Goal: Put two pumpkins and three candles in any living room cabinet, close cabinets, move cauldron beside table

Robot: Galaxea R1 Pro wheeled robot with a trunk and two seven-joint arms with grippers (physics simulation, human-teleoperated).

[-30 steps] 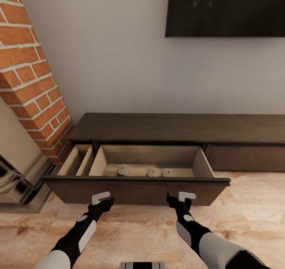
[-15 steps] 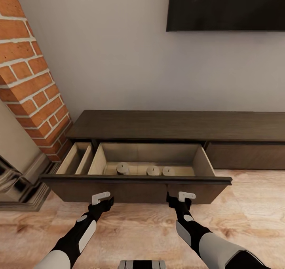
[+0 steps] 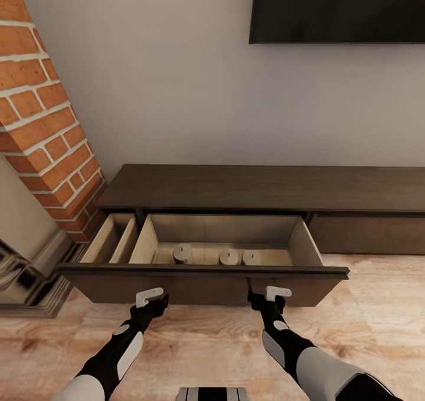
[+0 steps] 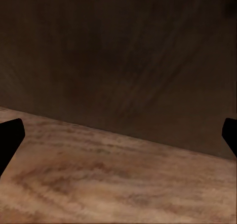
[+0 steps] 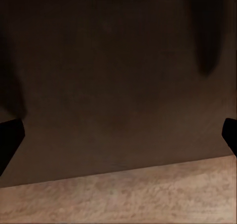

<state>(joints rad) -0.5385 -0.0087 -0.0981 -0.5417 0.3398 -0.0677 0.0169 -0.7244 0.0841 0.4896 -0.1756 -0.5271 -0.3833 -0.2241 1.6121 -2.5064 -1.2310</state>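
Candles in the open cabinet drawer, both claws at its front

Cabinet (image 3: 260,189) stands against the wall under the TV (image 3: 336,9), beside the brick fireplace (image 3: 41,112); its wide drawer (image 3: 203,283) is pulled out, and three candles (image 3: 219,256) stand in a row on the pale beige bottom, well apart from the side walls. Left claw (image 3: 151,298) and right claw (image 3: 267,295) hover just beside the dark drawer front, over the plank floor (image 3: 366,324). Both wrist views show the fingertips (image 4: 10,135) spread wide, with nothing between them.
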